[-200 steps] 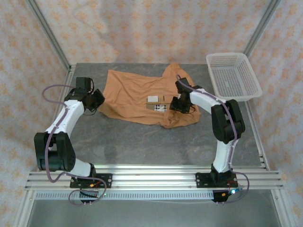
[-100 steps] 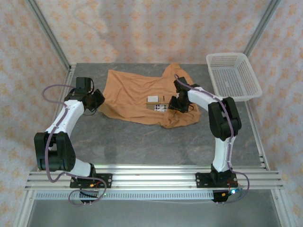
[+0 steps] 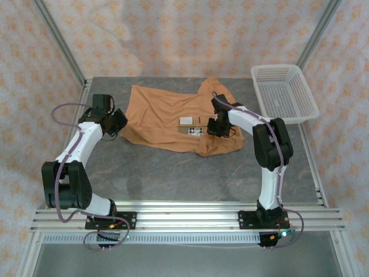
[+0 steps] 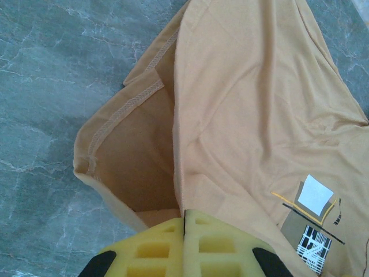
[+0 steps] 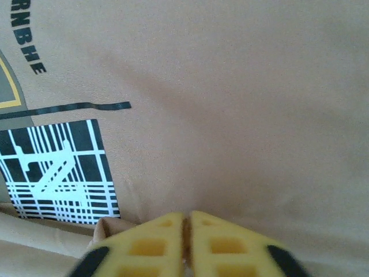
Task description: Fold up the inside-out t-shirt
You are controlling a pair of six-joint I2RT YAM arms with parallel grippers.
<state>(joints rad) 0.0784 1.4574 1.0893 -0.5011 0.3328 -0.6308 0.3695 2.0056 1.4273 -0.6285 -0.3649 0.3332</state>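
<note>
The inside-out t-shirt (image 3: pixel 167 115) lies spread, orange-tan, across the far middle of the table, its right part rumpled. A small white label (image 3: pixel 186 120) and a printed patch (image 3: pixel 195 131) show near its middle. My left gripper (image 3: pixel 119 122) sits at the shirt's left edge. In the left wrist view the yellow pads (image 4: pixel 219 242) are shut on the stitched cloth edge (image 4: pixel 179 190), and a sleeve opening (image 4: pixel 121 115) gapes beside them. My right gripper (image 3: pixel 212 127) rests on the shirt just right of the print. Its jaws (image 5: pixel 185 218) are shut on a pinch of cloth beside the black-and-white print (image 5: pixel 57 173).
A white plastic basket (image 3: pixel 285 92) stands at the far right corner. Bare grey stone tabletop (image 3: pixel 190 173) stretches between the shirt and the arm bases. Metal frame posts and patterned walls close in the sides and the back.
The right gripper has shifted slightly left on the shirt and its jaws have closed on the cloth. The left arm has not moved.
</note>
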